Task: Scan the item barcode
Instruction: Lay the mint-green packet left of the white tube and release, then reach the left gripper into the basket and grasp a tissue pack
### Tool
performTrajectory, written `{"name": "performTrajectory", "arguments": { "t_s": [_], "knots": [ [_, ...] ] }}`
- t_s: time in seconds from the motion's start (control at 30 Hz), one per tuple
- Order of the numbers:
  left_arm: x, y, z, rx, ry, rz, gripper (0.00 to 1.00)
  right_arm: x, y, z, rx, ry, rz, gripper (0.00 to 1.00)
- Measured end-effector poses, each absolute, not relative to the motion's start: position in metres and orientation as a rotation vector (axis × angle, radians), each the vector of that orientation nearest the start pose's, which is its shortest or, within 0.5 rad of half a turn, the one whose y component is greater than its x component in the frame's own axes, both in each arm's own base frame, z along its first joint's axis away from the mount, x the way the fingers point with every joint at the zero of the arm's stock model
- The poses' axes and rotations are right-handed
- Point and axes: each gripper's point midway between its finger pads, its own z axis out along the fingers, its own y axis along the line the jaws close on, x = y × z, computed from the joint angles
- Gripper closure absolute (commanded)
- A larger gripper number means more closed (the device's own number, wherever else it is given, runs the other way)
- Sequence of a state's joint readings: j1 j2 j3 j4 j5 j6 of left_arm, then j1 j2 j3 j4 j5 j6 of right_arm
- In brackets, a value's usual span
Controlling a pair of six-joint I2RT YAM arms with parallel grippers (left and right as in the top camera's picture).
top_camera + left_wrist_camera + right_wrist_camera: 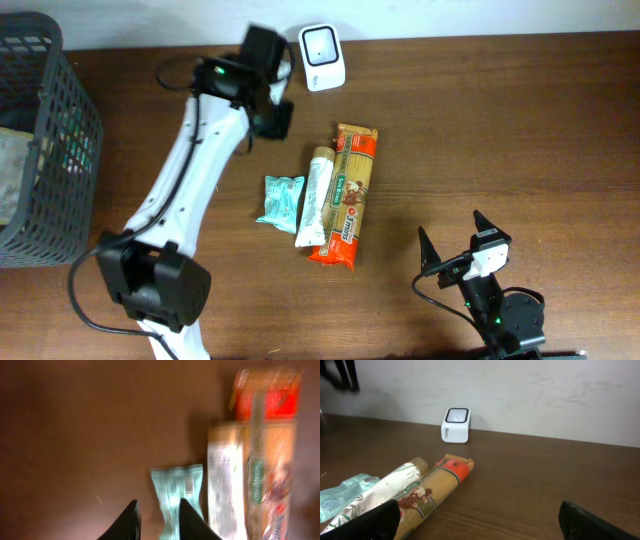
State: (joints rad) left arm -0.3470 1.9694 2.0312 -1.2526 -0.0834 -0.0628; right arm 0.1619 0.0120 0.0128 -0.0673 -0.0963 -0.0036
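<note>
Pouch [282, 200], teal, long axis toward scanner [323, 43], on counter [520, 120] just ahead of left gripper [159, 506], slightly parted, empty; right gripper [449, 223], spread wide, well apart.

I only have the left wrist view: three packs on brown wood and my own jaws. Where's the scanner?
Observer: The scanner stands at the far edge of the table, beyond the top end of the orange pack and apart from it, with its dark window facing up.
Operator: And the other arm?
Observer: The right gripper is at the near right, clear of the packs, jaws wide open and holding nothing.
Operator: Anything else I should steer around?
Observer: A dark mesh basket sits at the left edge, well away from the packs.
</note>
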Motion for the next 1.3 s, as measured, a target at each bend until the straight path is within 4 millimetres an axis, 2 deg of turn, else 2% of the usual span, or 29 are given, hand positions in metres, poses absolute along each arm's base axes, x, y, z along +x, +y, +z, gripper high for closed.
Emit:
{"name": "performTrajectory", "arguments": {
  "t_s": [0.03,0.13,0.17,0.2,0.23,0.27,0.33,0.4,0.43,0.53,0.6,0.67,0.7,0.73,0.8,0.93,1.03,1.23,1.3],
  "knots": [
    [0.438,-0.136,0.241,0.349,2.654,0.033,0.51,0.240,0.056,0.160,-0.209,1.628,0.200,0.01],
    [0.442,-0.116,0.310,0.276,2.508,0.106,0.38,0.240,0.056,0.161,-0.209,1.627,0.200,0.01],
    [0.446,-0.100,0.339,0.215,2.434,0.129,0.31,0.240,0.056,0.160,-0.209,1.628,0.200,0.01],
    [0.449,-0.081,0.362,0.150,2.376,0.148,0.29,0.240,0.056,0.160,-0.210,1.628,0.200,0.01],
    [0.449,-0.066,0.377,0.094,2.340,0.154,0.26,0.240,0.056,0.160,-0.210,1.628,0.200,0.01],
    [0.452,-0.036,0.400,-0.001,2.272,0.177,0.27,0.240,0.056,0.160,-0.210,1.628,0.199,0.01],
    [0.450,0.025,0.430,-0.182,2.173,0.237,0.25,0.240,0.056,0.160,-0.209,1.628,0.200,0.01],
    [0.439,0.091,0.439,-0.419,2.115,0.322,0.23,0.240,0.056,0.160,-0.210,1.628,0.200,0.01],
    [0.427,0.132,0.440,-0.563,2.082,0.374,0.21,0.240,0.056,0.160,-0.210,1.628,0.200,0.01],
    [0.394,0.211,0.438,-0.812,2.021,0.475,0.21,0.240,0.056,0.160,-0.209,1.628,0.200,0.01],
    [0.385,0.242,0.428,-0.892,2.019,0.480,0.21,0.240,0.056,0.160,-0.210,1.628,0.199,0.01],
    [0.385,0.269,0.402,-0.941,2.072,0.456,0.21,0.240,0.056,0.160,-0.210,1.628,0.200,0.01],
    [0.385,0.275,0.394,-0.952,2.088,0.453,0.21,0.240,0.056,0.160,-0.209,1.628,0.201,0.01],
    [0.390,0.297,0.356,-0.965,2.186,0.415,0.21,0.240,0.056,0.160,-0.209,1.628,0.200,0.01],
    [0.403,0.310,0.310,-0.908,2.320,0.333,0.21,0.240,0.056,0.160,-0.209,1.628,0.200,0.01],
    [0.433,0.311,0.237,-0.748,2.505,0.177,0.22,0.240,0.056,0.160,-0.210,1.628,0.200,0.01],
    [0.455,0.304,0.195,-0.609,2.576,0.037,0.25,0.240,0.056,0.160,-0.210,1.628,0.200,0.01],
    [0.469,0.295,0.110,-0.488,2.712,-0.140,0.32,0.240,0.056,0.160,-0.209,1.628,0.200,0.01],
    [0.470,0.291,0.088,-0.459,2.742,-0.193,0.37,0.240,0.056,0.160,-0.209,1.628,0.200,0.01]
  ]
}}
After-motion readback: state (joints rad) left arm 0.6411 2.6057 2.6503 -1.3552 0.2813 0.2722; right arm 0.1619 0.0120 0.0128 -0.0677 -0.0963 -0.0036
